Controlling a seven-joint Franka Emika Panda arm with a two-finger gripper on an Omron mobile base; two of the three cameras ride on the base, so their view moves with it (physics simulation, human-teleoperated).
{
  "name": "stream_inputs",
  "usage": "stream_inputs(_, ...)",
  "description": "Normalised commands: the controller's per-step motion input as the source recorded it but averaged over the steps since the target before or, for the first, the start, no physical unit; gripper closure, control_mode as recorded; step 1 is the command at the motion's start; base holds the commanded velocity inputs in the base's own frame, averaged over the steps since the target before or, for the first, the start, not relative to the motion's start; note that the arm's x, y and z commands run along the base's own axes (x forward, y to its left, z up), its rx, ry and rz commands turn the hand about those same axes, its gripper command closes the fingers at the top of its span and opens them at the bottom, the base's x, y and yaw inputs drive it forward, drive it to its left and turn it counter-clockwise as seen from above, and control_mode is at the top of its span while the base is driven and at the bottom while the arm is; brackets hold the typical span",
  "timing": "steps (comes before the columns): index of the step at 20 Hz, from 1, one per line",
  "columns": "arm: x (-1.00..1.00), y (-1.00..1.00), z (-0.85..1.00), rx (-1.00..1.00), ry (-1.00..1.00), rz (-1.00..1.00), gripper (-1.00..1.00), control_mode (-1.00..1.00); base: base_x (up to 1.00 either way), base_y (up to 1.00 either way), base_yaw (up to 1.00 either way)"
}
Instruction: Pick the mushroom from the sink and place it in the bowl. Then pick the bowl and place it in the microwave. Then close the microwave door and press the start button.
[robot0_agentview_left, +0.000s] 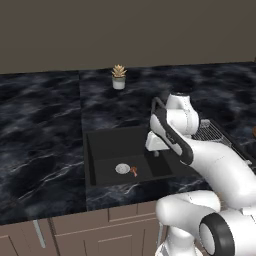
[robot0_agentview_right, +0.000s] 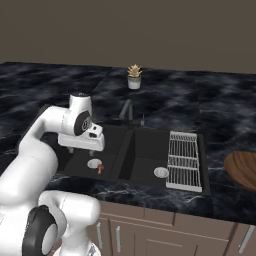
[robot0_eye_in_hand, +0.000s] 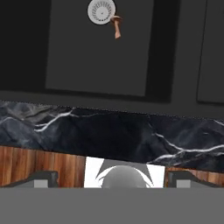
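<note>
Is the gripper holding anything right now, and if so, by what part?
Nothing is held. The gripper is open, with nothing between its fingertips; the tiny orange-tan mushroom lies beside the round silver drain in the black sink.

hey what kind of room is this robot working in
A kitchen, most likely: a black double-basin sink with a faucet set in a dark marble counter, wood cabinets below.

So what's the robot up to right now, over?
End effector open, empty, above sink. Mushroom on basin floor beside drain. Nothing blocking it.
</note>
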Motion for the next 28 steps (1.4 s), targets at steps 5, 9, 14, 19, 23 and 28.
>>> stream_inputs(5,0.42,0.56,-0.55,-0.01,0.05,0.00,-1.00,-1.00,0.00,0.00,0.00)
stream_inputs(9,0.34,0.38,-0.51,0.00,0.02,0.00,-1.00,-1.00,0.00,0.00,0.00)
stream_inputs(14,0.23,0.11,-0.37,0.00,0.00,0.00,-1.00,-1.00,0.00,0.00,0.00)
stream_inputs(19,0.13,0.00,-0.41,0.00,0.00,0.00,-1.00,-1.00,0.00,0.00,0.00)
stream_inputs(23,0.26,-0.11,-0.40,0.00,0.00,0.00,-1.00,-1.00,0.00,0.00,0.00)
stream_inputs(28,0.42,-0.05,-0.38,0.00,0.00,0.00,-1.00,-1.00,0.00,0.00,0.00)
